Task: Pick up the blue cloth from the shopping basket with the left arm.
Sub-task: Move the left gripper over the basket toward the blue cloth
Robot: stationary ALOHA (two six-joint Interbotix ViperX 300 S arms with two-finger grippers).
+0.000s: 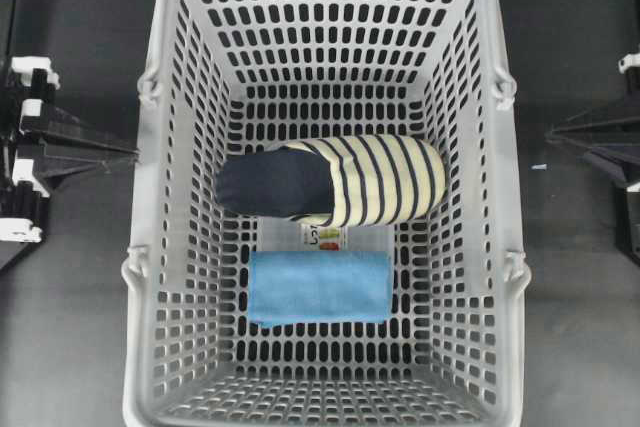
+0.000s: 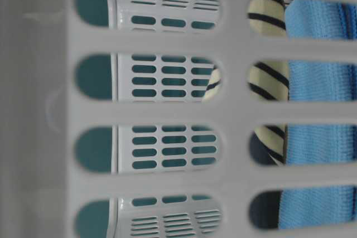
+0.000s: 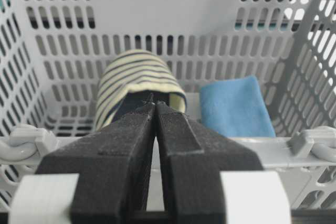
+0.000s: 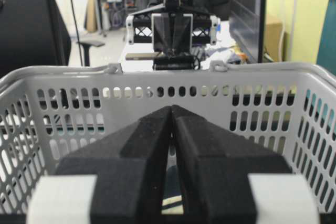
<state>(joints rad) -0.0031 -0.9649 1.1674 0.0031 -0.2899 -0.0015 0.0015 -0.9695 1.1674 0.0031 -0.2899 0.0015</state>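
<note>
Waiting outside the basket [image 1: 150,197], both grippers pinched empty — left gripper [image 3: 155,109] must open, reach in toward the cloth [image 1: 318,287] at 6 o'clock of the roll [image 1: 330,180].

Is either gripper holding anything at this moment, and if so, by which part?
Nothing is held. The left gripper and the right gripper are both shut on nothing, outside the basket. The blue cloth lies untouched on the basket floor beside the striped roll.

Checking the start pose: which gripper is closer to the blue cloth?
Left, slightly: left gripper sits left of the basket, right gripper right of it, farther from the blue cloth.
</note>
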